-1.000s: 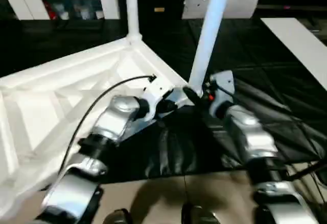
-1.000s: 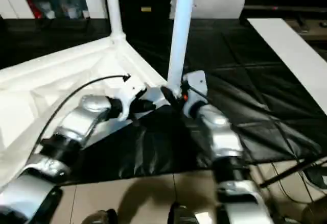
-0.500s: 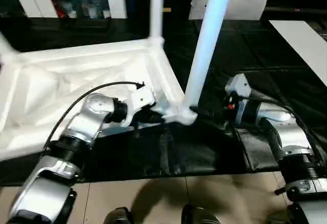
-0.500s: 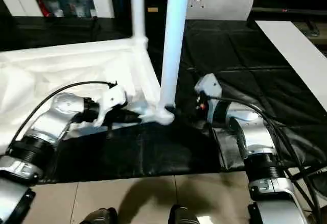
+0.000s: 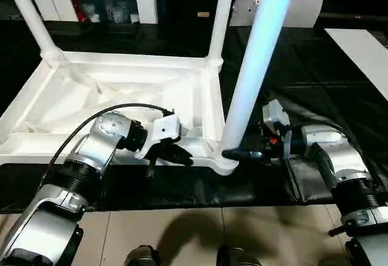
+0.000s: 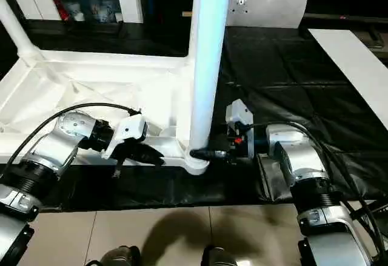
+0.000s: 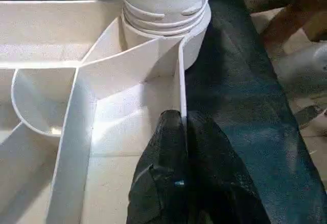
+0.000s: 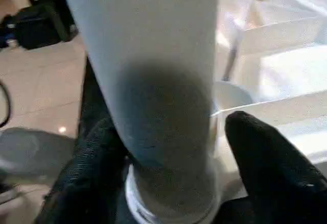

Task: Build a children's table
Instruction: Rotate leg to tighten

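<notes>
While the upturned table lies on the bench | near-corner leg stands upright | right gripper straddles its base, jaws apart | left gripper clenched on rim beside.

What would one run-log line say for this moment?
left gripper: shut on tabletop rim | right gripper: fingers around near leg, at its socket | table: upside down
</notes>
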Controlling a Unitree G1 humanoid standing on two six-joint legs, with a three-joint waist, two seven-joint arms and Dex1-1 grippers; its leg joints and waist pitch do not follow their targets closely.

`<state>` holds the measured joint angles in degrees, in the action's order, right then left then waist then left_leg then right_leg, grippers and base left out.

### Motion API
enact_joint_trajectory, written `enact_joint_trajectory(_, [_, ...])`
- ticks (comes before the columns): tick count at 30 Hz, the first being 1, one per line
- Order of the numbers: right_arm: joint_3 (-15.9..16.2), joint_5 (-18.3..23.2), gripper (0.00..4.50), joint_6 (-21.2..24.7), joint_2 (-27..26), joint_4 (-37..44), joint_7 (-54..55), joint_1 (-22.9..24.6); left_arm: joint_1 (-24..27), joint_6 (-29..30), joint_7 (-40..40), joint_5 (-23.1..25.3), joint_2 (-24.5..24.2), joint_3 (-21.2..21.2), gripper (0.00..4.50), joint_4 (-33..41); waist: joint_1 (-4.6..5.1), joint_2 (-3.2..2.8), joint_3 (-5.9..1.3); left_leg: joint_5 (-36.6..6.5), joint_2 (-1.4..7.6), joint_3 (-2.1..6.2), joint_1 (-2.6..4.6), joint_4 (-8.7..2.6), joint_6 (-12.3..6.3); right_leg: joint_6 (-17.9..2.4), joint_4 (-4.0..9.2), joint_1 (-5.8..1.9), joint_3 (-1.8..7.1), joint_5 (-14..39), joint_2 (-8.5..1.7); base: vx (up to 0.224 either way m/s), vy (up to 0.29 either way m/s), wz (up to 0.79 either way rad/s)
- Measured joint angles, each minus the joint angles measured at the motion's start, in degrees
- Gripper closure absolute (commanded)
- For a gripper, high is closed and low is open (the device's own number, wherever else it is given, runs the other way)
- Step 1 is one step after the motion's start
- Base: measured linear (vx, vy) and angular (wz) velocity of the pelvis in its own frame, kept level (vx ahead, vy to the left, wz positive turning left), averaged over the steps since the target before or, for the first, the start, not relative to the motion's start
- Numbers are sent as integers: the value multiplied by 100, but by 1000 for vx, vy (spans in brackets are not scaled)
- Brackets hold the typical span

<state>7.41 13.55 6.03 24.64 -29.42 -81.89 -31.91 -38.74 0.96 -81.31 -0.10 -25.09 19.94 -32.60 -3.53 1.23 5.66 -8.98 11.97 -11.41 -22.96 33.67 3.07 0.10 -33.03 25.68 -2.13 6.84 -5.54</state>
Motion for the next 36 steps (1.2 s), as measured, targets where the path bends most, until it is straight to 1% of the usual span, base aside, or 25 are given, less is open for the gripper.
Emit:
enact_joint_trajectory(1, [6, 4, 175, 9, 8, 0, -52, 0, -5, -6, -12, -7, 0, 3, 450, 0, -4, 0, 0, 0, 0, -1, -1, 0, 0, -9, 0, 0, 0, -5, 0, 0, 0, 0])
enact_joint_trajectory(4, [46, 5, 188, 13, 25, 0, -117, 0, -9, -13, -42, -14, 0, 4, 450, -10, -6, 0, 0, 0, 0, 0, -1, 0, 0, -10, 0, 0, -1, -6, 0, 0, 0, 0])
enact_joint_trajectory(8, [94, 5, 228, 13, 24, -4, -137, -1, -12, -21, -51, -17, 3, 4, 450, -23, -8, 0, 0, 0, 0, 0, -1, -1, 0, -10, 0, 0, -1, -6, 0, 0, 0, 0])
enact_joint_trajectory(11, [95, 4, 244, 10, 24, -11, -128, -6, -13, -21, -51, -17, 5, 3, 450, -33, -8, 0, 0, 0, 0, 0, -2, -1, 0, -10, 0, 0, -1, -6, 0, 0, 0, 0])
enact_joint_trajectory(17, [66, 7, 253, 90, -8, 13, -25, 11, -14, 31, -33, -30, 24, -58, 450, -66, -4, 0, 0, 0, 0, 2, -1, -2, 0, 8, 0, 0, -1, 5, 0, 0, 0, 0])
enact_joint_trajectory(19, [14, 11, 253, 149, -86, 55, 179, 52, -14, 100, 43, -26, 37, -93, 450, -69, 17, 0, 0, 0, 1, 5, 0, -2, 0, 17, 0, 2, -2, 11, 2, 0, 0, 0])
enact_joint_trajectory(22, [-122, -59, 253, 367, -349, 202, 951, 122, -32, 404, 425, 9, 63, -201, 450, -73, 66, 0, 0, 0, 1, 14, 4, -4, 1, 18, -1, 6, -1, 11, 5, 0, 0, 0])
enact_joint_trajectory(25, [-348, -169, 254, 594, -782, 364, 2055, 238, -109, 935, 985, 112, 223, -339, 450, -73, 179, -1, 1, 5, -2, 29, 5, -5, 9, 25, 6, 13, -3, 16, 5, 0, 0, 0])
enact_joint_trajectory(27, [-406, -214, 254, 645, -858, 407, 2426, 251, -143, 1102, 1153, 134, 322, -347, 450, -68, 239, -3, 2, 6, -6, 39, 5, -6, 11, 28, 35, 15, -11, 17, 3, 0, 0, 0])
enact_joint_trajectory(30, [-545, -320, 255, 735, -1116, 446, 3071, 253, -169, 1396, 1492, 150, 495, -452, 450, -65, 332, -4, 3, 6, -10, 59, -3, -18, 11, 28, 95, 11, -25, 18, 10, 0, 0, 0])
enact_joint_trajectory(32, [-814, -501, 255, 807, -1624, 353, 4141, 158, -255, 1682, 2159, 222, 804, -645, 450, -181, 373, -3, 4, 6, -11, 60, -6, -9, 11, 27, 103, 16, -24, 18, 10, 0, 0, 0])
enact_joint_trajectory(33, [-892, -579, 255, 832, -1812, 256, 4593, 42, -321, 1782, 2438, 237, 920, -697, 450, -257, 397, -9, 8, 6, -15, 60, -7, -6, 11, 27, 108, 21, -24, 18, 8, 0, 0, 0])
enact_joint_trajectory(34, [-939, -663, 255, 851, -1934, 174, 5020, -65, -391, 1883, 2719, 260, 1064, -730, 450, -323, 414, -15, 12, 6, -19, 60, -8, -9, 11, 27, 129, 20, -28, 18, 5, 0, 0, 0])
enact_joint_trajectory(35, [-940, -678, 255, 858, -1954, 155, 5133, -94, -399, 1904, 2792, 261, 1099, -736, 450, -327, 424, -15, 12, 6, -19, 60, -9, -12, 11, 27, 139, 19, -30, 18, 5, 0, 0, 0])
enact_joint_trajectory(36, [-971, -723, 255, 853, -2053, 53, 5474, -183, -418, 1984, 3037, 260, 1239, -800, 450, -363, 449, -16, 12, 6, -17, 61, -10, -19, 11, 27, 171, 14, -36, 18, 7, 0, 0, 0])
